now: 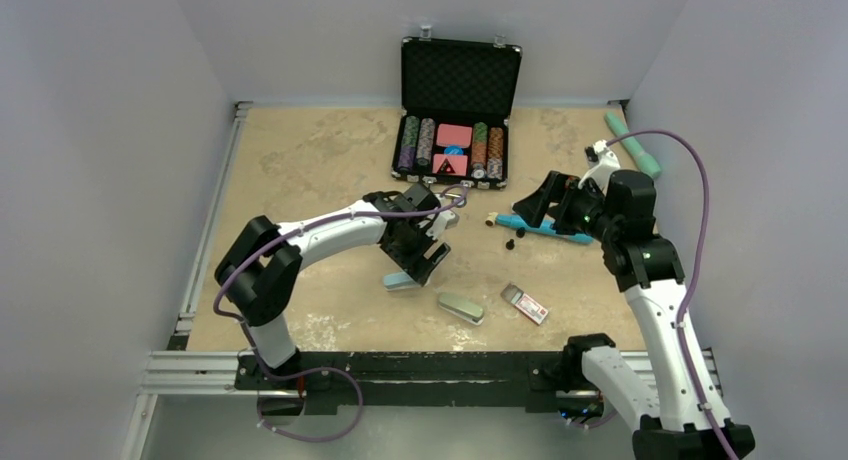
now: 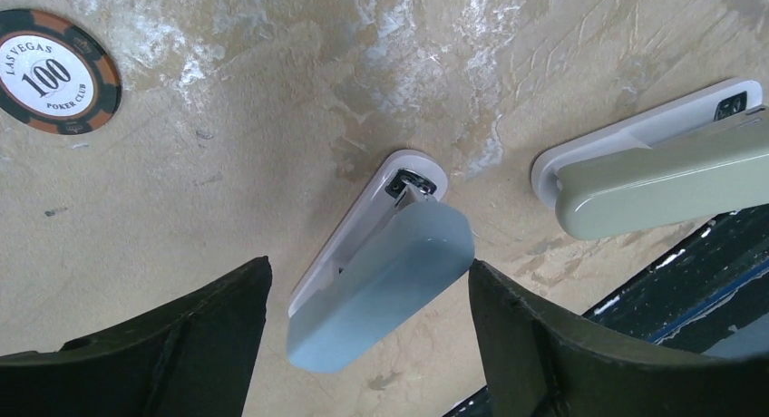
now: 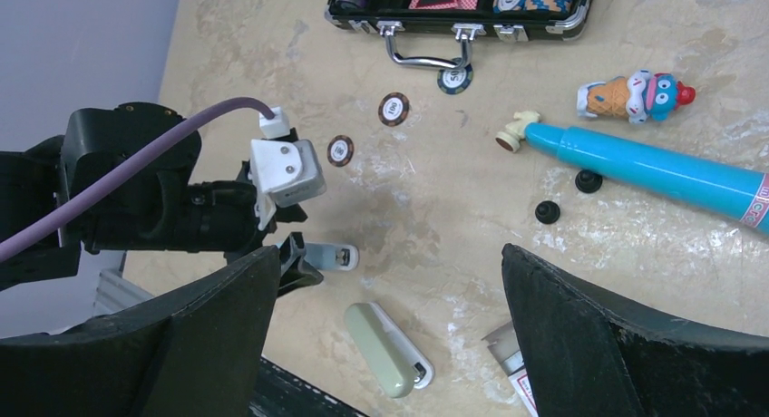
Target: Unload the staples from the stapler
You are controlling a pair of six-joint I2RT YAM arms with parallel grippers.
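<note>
A small light blue stapler (image 1: 403, 279) lies on the table under my left gripper (image 1: 432, 257). In the left wrist view the blue stapler (image 2: 381, 276) sits between my open fingers (image 2: 535, 335), which hover above it without touching. A second, pale green stapler (image 1: 461, 307) lies to its right; it also shows in the left wrist view (image 2: 662, 177) and the right wrist view (image 3: 388, 349). My right gripper (image 1: 533, 202) is open and empty, raised over the right side of the table. The blue stapler shows partly in the right wrist view (image 3: 331, 256).
An open black poker chip case (image 1: 456, 145) stands at the back. A staple box (image 1: 524, 303) lies right of the green stapler. A blue marker-like toy (image 3: 648, 168), an ice cream figure (image 3: 635, 94), two black caps (image 3: 547, 212) and loose chips (image 3: 394, 108) lie around.
</note>
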